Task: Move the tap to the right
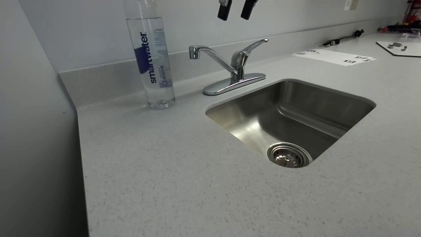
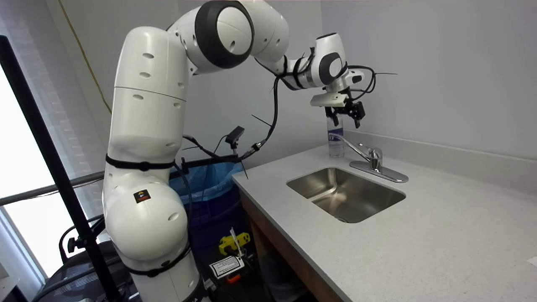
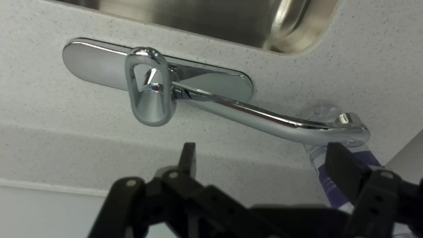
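Counter under gripper; sink also below, off to one side; tap below, apart, spout lying off sink, prob. why it needs moving; btl upright beside gripper, gap unclear, no obvious role; gripper jaws spread, nothing btwn, likely high to clear lever b4 nudging spout

Chrome single-lever faucet, shiny, standing upright on the speckled desk, just beside the sink. Oval base plate flat, running along the sink's edge. Slim spout slants up and out past the plate's end; I see the nozzle pointing down over the desk. Open-loop lever tilted up, red-blue mark showing through the loop.
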Robot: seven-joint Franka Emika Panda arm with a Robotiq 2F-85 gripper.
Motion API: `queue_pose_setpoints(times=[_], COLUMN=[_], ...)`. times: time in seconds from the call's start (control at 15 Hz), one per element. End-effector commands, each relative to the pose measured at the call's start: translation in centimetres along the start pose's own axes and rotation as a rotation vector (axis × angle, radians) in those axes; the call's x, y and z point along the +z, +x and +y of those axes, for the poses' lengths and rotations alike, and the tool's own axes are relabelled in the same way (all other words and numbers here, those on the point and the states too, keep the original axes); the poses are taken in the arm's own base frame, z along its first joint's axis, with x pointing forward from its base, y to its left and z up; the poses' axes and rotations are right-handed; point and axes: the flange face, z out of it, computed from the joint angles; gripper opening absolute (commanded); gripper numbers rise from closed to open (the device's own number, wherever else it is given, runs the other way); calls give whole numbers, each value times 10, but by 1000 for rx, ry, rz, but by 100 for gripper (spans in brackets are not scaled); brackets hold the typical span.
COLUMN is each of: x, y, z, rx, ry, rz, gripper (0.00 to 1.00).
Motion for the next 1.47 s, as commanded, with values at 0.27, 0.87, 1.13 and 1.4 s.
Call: queue_pose_setpoints(times=[0.27, 0.87, 1.13, 1.4], x=[30, 51, 72, 88], y=[22, 44, 45, 45], z=[-2, -24, -31, -36], rx=[-21, -47, -50, -64], ry=[-12, 20, 37, 43], rz=[16, 81, 57, 33], gripper=[100, 100, 100, 100])
